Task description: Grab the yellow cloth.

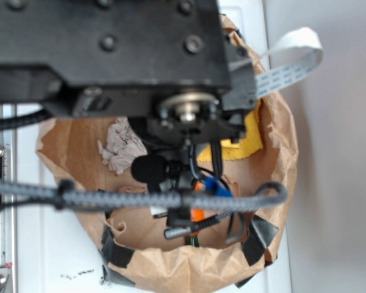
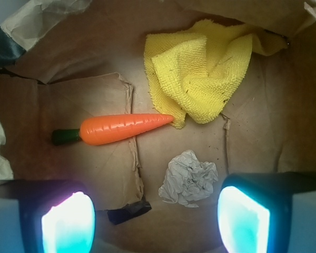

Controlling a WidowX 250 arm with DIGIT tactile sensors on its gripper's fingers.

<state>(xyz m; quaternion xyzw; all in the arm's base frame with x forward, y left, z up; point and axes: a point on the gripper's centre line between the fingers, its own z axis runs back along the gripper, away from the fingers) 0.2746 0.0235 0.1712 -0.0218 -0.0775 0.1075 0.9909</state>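
My arm (image 1: 110,55) is the biggest thing in the exterior view, a black block filling the top and hanging straight over the bag (image 1: 280,152), a brown paper one with crumpled walls and black tape at its rim. A grey braided cable (image 1: 140,198) crosses in front of it, and a white ribbon cable (image 1: 293,61) loops out at the upper right.

In the wrist view I look down onto the bag's creased floor. The cloth (image 2: 200,74) lies bunched in soft folds at the far side, above and a little right of centre, well apart from my pincer (image 2: 155,213). From outside, only a yellow corner of it shows past my arm.

The carrot (image 2: 124,128) lies on its side in the middle, green stub to the left, its orange tip just touching the cloth's lower edge. The grey-white wad (image 2: 189,176) sits below the cloth, nearer to me, just beside my right finger.

My pincer is released, the two glowing fingers (image 2: 242,219) spread wide at the bottom corners of the wrist view, with nothing between them but bag floor.
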